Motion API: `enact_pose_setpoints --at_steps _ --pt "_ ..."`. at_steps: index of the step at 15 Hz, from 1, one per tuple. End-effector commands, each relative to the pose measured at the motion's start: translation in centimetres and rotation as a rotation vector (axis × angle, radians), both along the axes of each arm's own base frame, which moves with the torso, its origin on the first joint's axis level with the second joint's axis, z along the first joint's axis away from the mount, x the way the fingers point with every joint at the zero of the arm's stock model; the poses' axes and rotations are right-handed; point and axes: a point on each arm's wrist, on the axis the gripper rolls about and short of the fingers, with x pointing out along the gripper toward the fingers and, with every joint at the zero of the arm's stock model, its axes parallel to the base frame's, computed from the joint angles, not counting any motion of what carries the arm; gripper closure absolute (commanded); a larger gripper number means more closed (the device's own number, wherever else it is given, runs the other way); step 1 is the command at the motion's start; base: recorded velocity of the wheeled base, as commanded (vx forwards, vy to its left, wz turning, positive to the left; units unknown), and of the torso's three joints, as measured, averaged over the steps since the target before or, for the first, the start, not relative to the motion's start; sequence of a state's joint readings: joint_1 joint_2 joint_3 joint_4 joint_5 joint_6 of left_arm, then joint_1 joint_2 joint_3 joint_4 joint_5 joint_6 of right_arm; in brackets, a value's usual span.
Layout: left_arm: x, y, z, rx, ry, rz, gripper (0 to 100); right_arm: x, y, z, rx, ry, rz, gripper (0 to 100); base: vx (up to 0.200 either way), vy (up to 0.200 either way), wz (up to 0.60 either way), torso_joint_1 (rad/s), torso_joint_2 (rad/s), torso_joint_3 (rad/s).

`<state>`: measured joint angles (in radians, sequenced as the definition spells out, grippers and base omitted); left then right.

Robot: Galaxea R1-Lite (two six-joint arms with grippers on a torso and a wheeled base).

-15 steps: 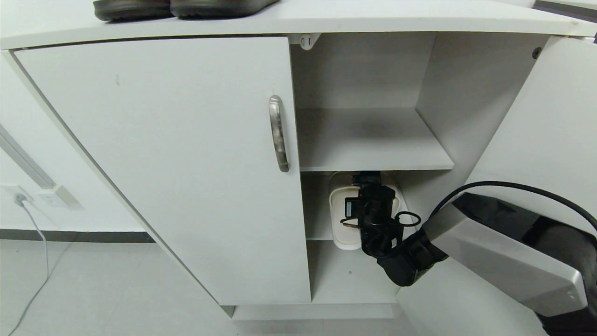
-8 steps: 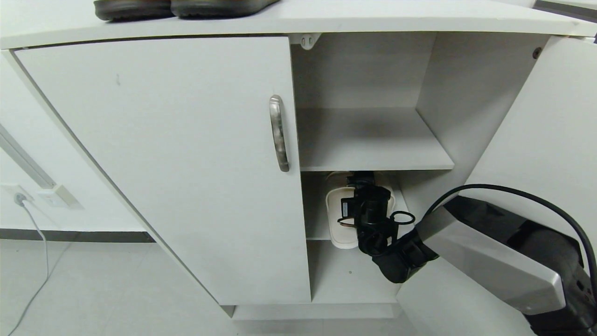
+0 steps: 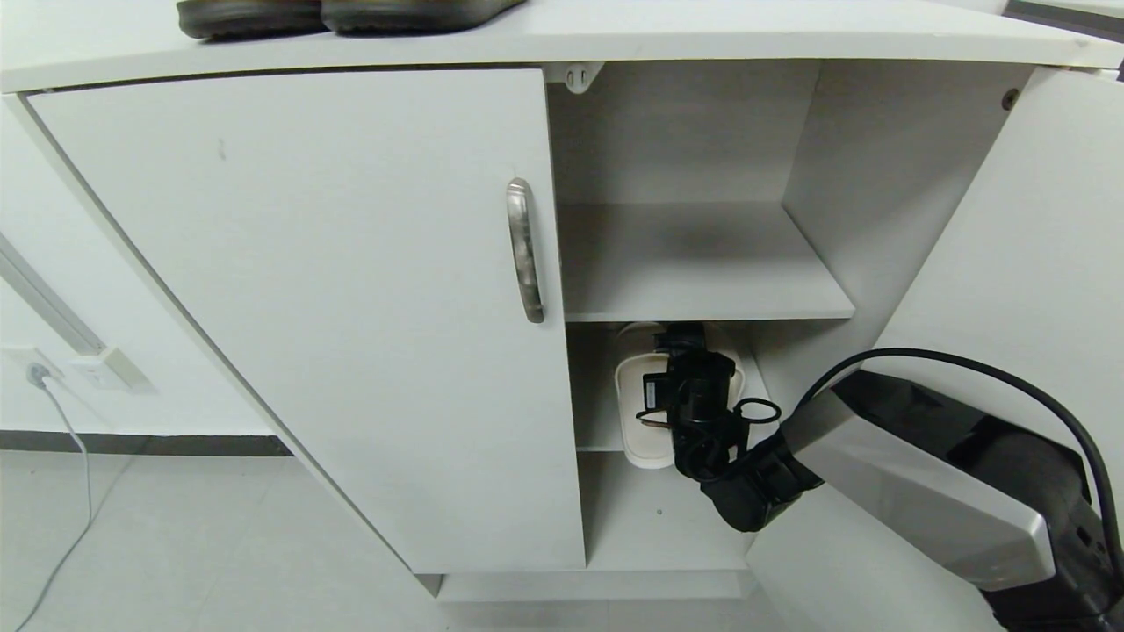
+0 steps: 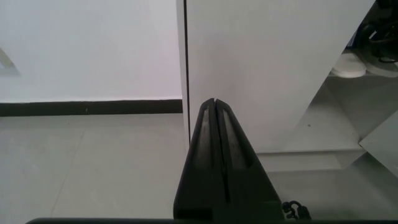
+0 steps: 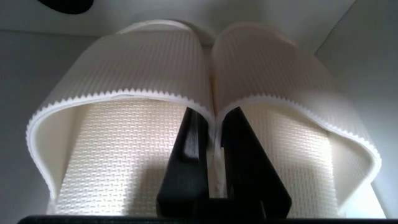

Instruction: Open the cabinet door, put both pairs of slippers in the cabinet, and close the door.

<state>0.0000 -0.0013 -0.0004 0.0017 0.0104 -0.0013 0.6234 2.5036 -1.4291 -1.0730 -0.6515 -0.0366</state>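
the white cabinet (image 3: 702,35) is standing on a pale tiled floor (image 3: 176,544) against a white wall, with a dark baseboard (image 3: 132,445) running along the foot of the wall. a socket (image 3: 31,369) is sitting low on the wall and a thin cable (image 3: 75,491) is hanging from it to the floor. the left door (image 3: 307,290), with its metal handle (image 3: 524,250), is lying shut, while the right door (image 3: 1036,237) is swung wide open. the upper shelf (image 3: 694,263) is lying bare.

the right gripper (image 5: 213,121) is reaching into the compartment below that shelf, its fingers (image 5: 189,143) pinching together the adjoining inner sides of the white slippers (image 3: 637,412), which are sitting side by side, toes pointing inward, over the second shelf (image 3: 597,434). whether their soles are touching it cannot be told. the dark slippers (image 3: 334,13) are lying on the cabinet top.

the left gripper (image 4: 214,106) is hanging low outside the shut door, its fingers pressed together on nothing.
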Motion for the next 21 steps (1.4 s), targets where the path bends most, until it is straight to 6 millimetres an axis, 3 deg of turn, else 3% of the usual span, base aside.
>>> enact_pose_setpoints --at_steps 1,7,8,14,21 --pt "0.0 0.0 0.0 0.0 0.0 0.0 100 0.0 0.0 -0.2 -0.002 0.003 0.0 100 0.0 0.0 0.0 0.0 0.0 0.0" --pt "0.0 0.0 0.0 0.0 0.002 0.0 100 0.1 0.0 -0.2 0.0 0.001 -0.001 100 0.0 0.0 0.0 0.0 0.0 0.0" --pt "0.0 0.0 0.0 0.0 0.002 0.0 100 0.1 0.0 -0.2 -0.001 0.001 -0.001 0 0.0 0.0 0.0 0.0 0.0 0.0" --pt "0.0 0.0 0.0 0.0 0.0 0.0 100 -1.0 -0.3 -0.4 -0.017 0.027 0.002 0 0.0 0.0 0.0 0.0 0.0 0.0" --pt "0.0 0.0 0.0 0.0 0.0 0.0 100 -6.5 -0.9 0.1 -0.003 0.016 0.063 0 0.0 0.0 0.0 0.0 0.0 0.0"
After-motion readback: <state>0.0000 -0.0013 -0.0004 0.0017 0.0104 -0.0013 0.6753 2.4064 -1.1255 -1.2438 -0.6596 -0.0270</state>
